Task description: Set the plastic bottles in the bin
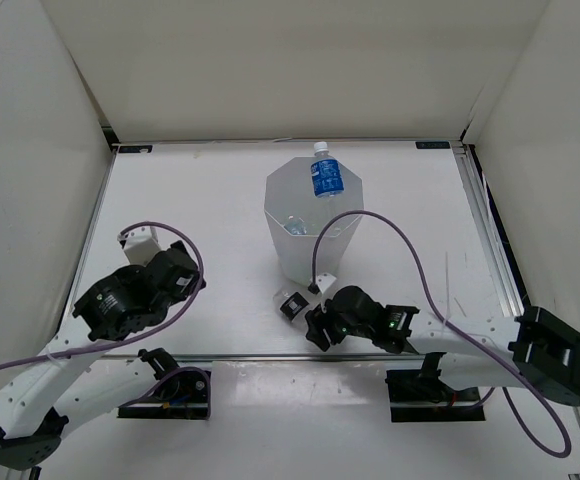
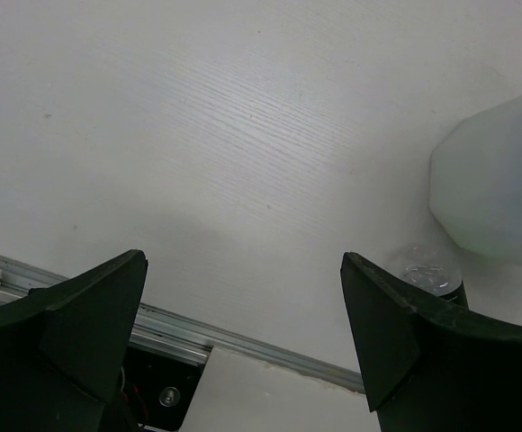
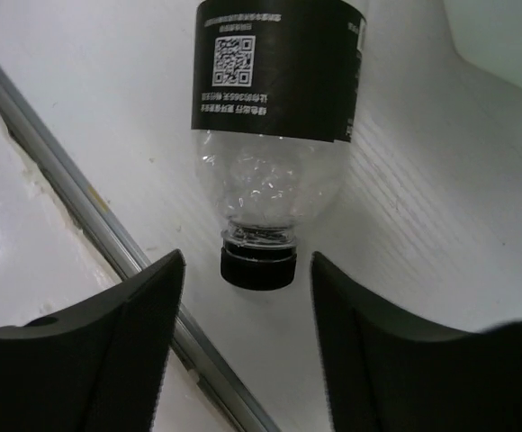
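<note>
The short bottle [image 3: 274, 117] with the black label lies on its side near the bench's near edge, just before the bin [image 1: 305, 250], cap toward my right gripper [image 3: 247, 263]. Its fingers are spread and empty beside the cap. I would advance until they straddle the body, then close. The left gripper [image 2: 243, 259] is also spread, empty.

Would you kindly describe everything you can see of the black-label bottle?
The black-label bottle is short, of clear crinkled plastic and seemingly empty, with a black cap and a black label carrying a QR code and white print. It lies on its side on the white table, cap toward the right gripper, whose open fingers sit just short of it without touching. The bin stands close beyond; whether they touch cannot be told.
</note>
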Robot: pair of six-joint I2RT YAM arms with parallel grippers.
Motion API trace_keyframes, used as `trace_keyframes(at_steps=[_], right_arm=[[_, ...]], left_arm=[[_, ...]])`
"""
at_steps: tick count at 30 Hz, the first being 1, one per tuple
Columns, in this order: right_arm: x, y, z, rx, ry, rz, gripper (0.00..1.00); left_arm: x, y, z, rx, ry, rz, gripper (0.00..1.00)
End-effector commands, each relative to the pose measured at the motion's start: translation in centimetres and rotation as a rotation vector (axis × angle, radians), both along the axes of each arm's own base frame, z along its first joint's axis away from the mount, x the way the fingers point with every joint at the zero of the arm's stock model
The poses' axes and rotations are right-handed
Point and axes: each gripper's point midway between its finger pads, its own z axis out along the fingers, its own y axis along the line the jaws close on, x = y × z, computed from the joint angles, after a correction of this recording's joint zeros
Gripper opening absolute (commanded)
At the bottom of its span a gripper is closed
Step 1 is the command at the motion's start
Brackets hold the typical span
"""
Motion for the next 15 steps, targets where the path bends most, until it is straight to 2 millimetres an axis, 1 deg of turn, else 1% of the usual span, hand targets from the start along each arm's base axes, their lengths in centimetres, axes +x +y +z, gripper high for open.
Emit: trace_keyframes(at_steps=[1, 2, 3, 4, 5, 6, 7, 10, 12, 13, 14, 15], right_arm=[[1.8, 2.1, 2.4, 0.089, -0.054, -0.061, 0.6], [1.2, 2.4, 2.0, 0.08, -0.025, -0.031, 0.52], [1.0, 2.4, 1.6, 0.069, -0.021, -0.013, 0.39], [0.8, 2.6, 1.7, 0.064, -0.01, -0.003, 0.35], [0.5, 2.4, 1.3, 0.042, 0.009, 0.007, 0.31], [0.6, 2.7, 1.9, 0.045, 0.008, 0.007, 0.23], [0.3, 2.5, 1.6, 0.031, 0.023, 0.016, 0.19], [-0.6, 1.8, 2.7, 0.027, 0.058, 0.001, 0.09], [-1.8, 0.8, 3.9, 0.025, 0.049, 0.003, 0.05], [-2.1, 0.5, 4.7, 0.03, 0.037, 0.007, 0.03], [-2.5, 0.6, 7.2, 0.086, 0.017, 0.011, 0.01], [-3.8, -0.5, 7.4, 0.039, 0.025, 0.04, 0.01]], left_arm=[[-1.1, 0.9, -1.1, 0.033, 0.047, 0.005, 1.0], [-1.2, 0.8, -1.0, 0.019, 0.046, -0.001, 1.0], [-1.3, 0.9, -1.3, 0.026, 0.054, -0.001, 1.0], [-1.4, 1.0, -1.2, 0.019, 0.046, -0.001, 1.0], [-1.4, 1.0, -1.2, 0.018, 0.046, -0.001, 1.0], [-1.4, 1.0, -1.5, 0.018, 0.052, 0.006, 1.0], [-1.5, 1.1, -1.4, 0.012, 0.046, 0.006, 1.0], [-1.5, 1.1, -1.7, 0.018, 0.052, 0.007, 1.0], [-1.4, 1.2, -1.8, 0.032, 0.054, 0.011, 1.0], [-1.4, 1.1, -1.8, 0.025, 0.052, 0.017, 1.0], [-1.3, 1.3, -1.7, 0.031, 0.046, 0.023, 1.0], [-1.3, 1.3, -1.7, 0.031, 0.046, 0.023, 1.0]])
